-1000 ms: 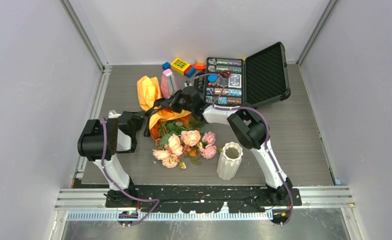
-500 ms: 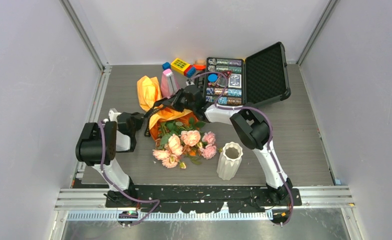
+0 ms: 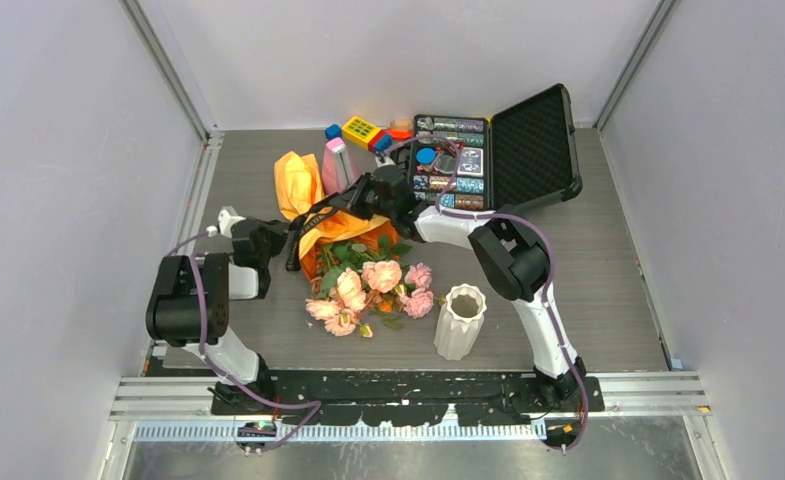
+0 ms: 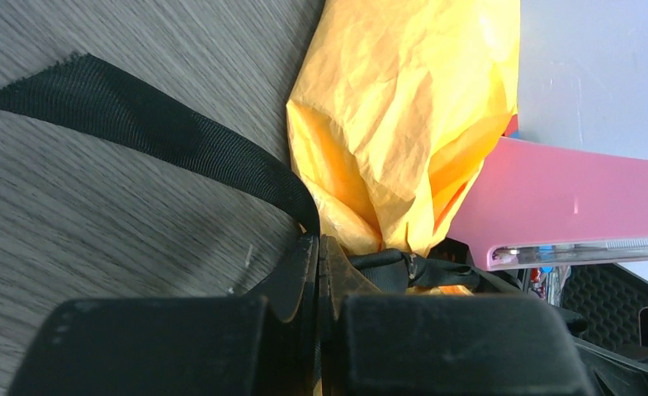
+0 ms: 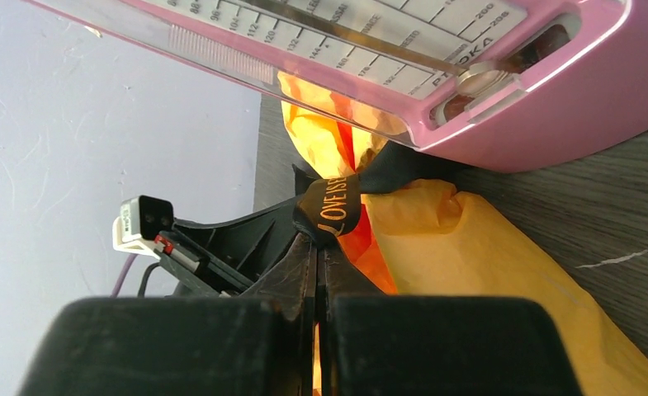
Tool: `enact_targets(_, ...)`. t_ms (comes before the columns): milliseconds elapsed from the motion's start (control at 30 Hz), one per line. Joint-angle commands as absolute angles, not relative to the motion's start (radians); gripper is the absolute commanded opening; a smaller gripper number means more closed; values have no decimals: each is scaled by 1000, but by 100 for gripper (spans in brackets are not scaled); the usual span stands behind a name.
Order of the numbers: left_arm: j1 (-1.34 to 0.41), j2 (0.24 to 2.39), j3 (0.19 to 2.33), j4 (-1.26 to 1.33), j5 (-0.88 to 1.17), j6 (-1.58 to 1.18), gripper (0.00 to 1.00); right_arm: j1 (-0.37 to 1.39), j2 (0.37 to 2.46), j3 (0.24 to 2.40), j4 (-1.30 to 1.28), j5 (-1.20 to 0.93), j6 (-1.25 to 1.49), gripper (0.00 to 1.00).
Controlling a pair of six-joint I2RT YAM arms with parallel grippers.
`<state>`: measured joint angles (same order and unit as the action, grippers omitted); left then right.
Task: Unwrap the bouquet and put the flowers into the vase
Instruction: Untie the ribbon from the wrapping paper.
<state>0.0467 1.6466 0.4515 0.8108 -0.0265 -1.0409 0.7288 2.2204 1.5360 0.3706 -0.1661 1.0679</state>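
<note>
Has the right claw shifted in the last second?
Yes. The right claw, shut on the ribbon, has drawn back slightly toward the open black case.

The crinkled paper (image 4: 403, 107) is orange, its woven ribbon (image 4: 139, 136) black with gold lettering, the roses (image 3: 383, 275) pink and peach over green leaves (image 3: 345, 255), the ribbed vase (image 3: 460, 322) white, the metronome (image 5: 551, 91) pink, and the table (image 3: 608, 280) grey wood-grain.

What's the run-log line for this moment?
phase: untying | left gripper: shut on ribbon | right gripper: shut on ribbon | bouquet: wrapped, lying flat | vase: upright, no flowers
</note>
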Motion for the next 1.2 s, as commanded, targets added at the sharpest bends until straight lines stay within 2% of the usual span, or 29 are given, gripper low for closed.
enact_targets(0, 46, 1583, 485, 763, -9, -983, 0, 724, 2160, 1540, 390, -155, 1023, 0)
enact_targets(633, 59, 1462, 503, 638, 19, -880, 0, 724, 2079, 1513, 258, -3, 769, 0)
enact_targets(1167, 75, 1412, 524, 559, 49, -852, 0, 724, 2047, 1505, 206, 79, 682, 0)
